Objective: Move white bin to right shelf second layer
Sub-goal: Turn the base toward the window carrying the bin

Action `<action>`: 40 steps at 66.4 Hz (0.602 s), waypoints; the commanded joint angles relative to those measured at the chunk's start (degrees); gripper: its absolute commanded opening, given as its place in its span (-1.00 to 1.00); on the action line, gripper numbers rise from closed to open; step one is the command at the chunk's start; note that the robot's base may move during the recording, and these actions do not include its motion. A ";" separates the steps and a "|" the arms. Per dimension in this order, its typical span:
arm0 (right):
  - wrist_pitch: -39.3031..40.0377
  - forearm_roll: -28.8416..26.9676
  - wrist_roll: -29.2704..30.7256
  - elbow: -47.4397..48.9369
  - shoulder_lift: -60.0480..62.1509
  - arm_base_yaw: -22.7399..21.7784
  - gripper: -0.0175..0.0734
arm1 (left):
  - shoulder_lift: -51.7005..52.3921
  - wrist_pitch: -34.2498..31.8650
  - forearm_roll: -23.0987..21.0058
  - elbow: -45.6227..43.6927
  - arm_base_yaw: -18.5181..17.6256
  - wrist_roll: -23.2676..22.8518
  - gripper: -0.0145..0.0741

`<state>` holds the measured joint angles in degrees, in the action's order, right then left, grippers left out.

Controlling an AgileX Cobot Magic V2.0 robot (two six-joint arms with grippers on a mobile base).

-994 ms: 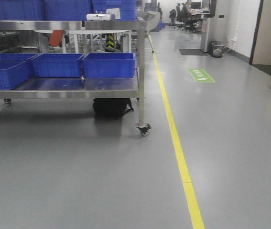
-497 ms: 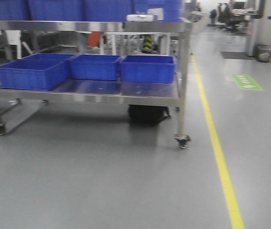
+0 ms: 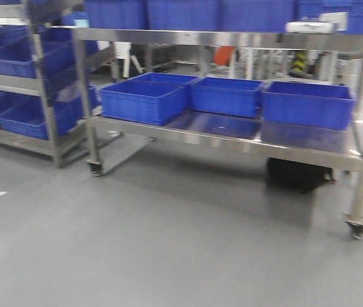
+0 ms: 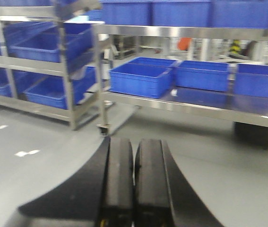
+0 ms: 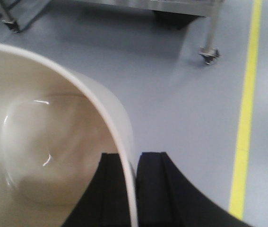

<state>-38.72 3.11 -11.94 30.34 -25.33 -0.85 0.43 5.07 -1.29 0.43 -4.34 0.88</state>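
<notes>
White bin (image 5: 53, 142) hangs off my right pincer (image 5: 134, 163), jaws clamped on its rim wall, one finger inside, one outside; bin looks empty, bare floor under it. Carry step, I judge. It's a one-sided pinch on glossy plastic, so grip firm and roll the base smoothly, no jerks, or the bin may swing or slip. Left pincer (image 4: 134, 146) is pressed closed on nothing, fingers touching. Right shelf second layer is not in any view, so placing isn't close. Ahead is a steel cart (image 3: 232, 142) with blue crates (image 3: 143, 102), black bag (image 3: 296, 174) beneath, caster (image 5: 208, 54) near, another rack (image 3: 42, 96) to the left. Open grey floor in front, yellow line (image 5: 245, 123) to my right. Mind the cart's front edge and posts.
</notes>
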 commanded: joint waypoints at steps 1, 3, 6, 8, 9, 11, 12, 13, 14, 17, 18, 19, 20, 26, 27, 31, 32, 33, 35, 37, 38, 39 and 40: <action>5.47 0.42 -0.11 1.82 -0.05 -0.24 -0.38 | 0.92 -4.52 -0.36 2.11 -0.23 -0.17 -0.48; 5.47 0.42 -0.11 1.82 -0.05 -0.24 -0.38 | 0.92 -4.52 -0.36 2.11 -0.23 -0.17 -0.48; 5.47 0.42 -0.11 1.82 -0.05 -0.24 -0.38 | 0.92 -4.52 -0.36 2.11 -0.23 -0.17 -0.48; 5.47 0.42 -0.11 1.82 -0.05 -0.24 -0.38 | 0.92 -4.52 -0.36 2.11 -0.23 -0.17 -0.48; 5.47 0.42 -0.11 1.82 -0.05 -0.24 -0.38 | 0.92 -4.52 -0.36 2.11 -0.23 -0.17 -0.48; 5.47 0.42 -0.11 1.82 -0.05 -0.24 -0.38 | 0.92 -4.52 -0.36 2.11 -0.23 -0.17 -0.48; 5.47 0.42 -0.11 1.82 -0.05 -0.24 -0.38 | 0.92 -4.52 -0.36 2.11 -0.23 -0.17 -0.48; 5.47 0.42 -0.11 1.82 -0.05 -0.24 -0.38 | 0.92 -4.52 -0.36 2.11 -0.23 -0.17 -0.48; 5.47 0.42 -0.11 1.82 -0.05 -0.24 -0.38 | 0.92 -4.52 -0.36 2.11 -0.23 -0.17 -0.48; 5.47 0.42 -0.11 1.82 -0.05 -0.24 -0.38 | 0.92 -4.52 -0.36 2.11 -0.23 -0.17 -0.48; 5.47 0.42 -0.11 1.82 -0.05 -0.24 -0.38 | 0.92 -4.52 -0.36 2.11 -0.23 -0.17 -0.48; 5.47 0.42 -0.11 1.82 -0.05 -0.24 -0.38 | 0.92 -4.52 -0.36 2.11 -0.23 -0.17 -0.48; 5.47 0.42 -0.11 1.82 -0.05 -0.24 -0.38 | 0.92 -4.52 -0.36 2.11 -0.23 -0.17 -0.48; 5.47 0.42 -0.11 1.82 -0.05 -0.24 -0.38 | 0.92 -4.52 -0.36 2.11 -0.23 -0.17 -0.48; 5.47 0.42 -0.11 1.82 -0.05 -0.24 -0.38 | 0.92 -4.52 -0.36 2.11 -0.23 -0.17 -0.48; 5.47 0.42 -0.11 1.82 -0.05 -0.24 -0.38 | 0.92 -4.52 -0.36 2.11 -0.23 -0.17 -0.48; 5.47 0.42 -0.11 1.82 -0.05 -0.24 -0.38 | 0.92 -4.52 -0.36 2.11 -0.23 -0.17 -0.48; 5.47 0.42 -0.11 1.82 -0.05 -0.24 -0.38 | 0.92 -4.52 -0.36 2.11 -0.23 -0.17 -0.48; 5.47 0.42 -0.11 1.82 -0.05 -0.24 -0.38 | 0.92 -4.52 -0.36 2.11 -0.23 -0.17 -0.48; 5.47 0.42 -0.11 1.82 -0.05 -0.24 -0.38 | 0.92 -4.52 -0.36 2.11 -0.23 -0.17 -0.48; 5.47 0.42 -0.11 1.82 -0.05 -0.24 -0.38 | 0.92 -4.52 -0.36 2.11 -0.23 -0.17 -0.48; 5.47 0.42 -0.11 1.82 -0.05 -0.24 -0.38 | 0.92 -4.52 -0.36 2.11 -0.23 -0.17 -0.48; 5.47 0.42 -0.11 1.82 -0.05 -0.24 -0.38 | 0.92 -4.52 -0.36 2.11 -0.23 -0.17 -0.48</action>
<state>-38.72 3.11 -11.94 30.34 -25.33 -0.85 0.43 5.07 -1.29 0.43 -4.34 0.88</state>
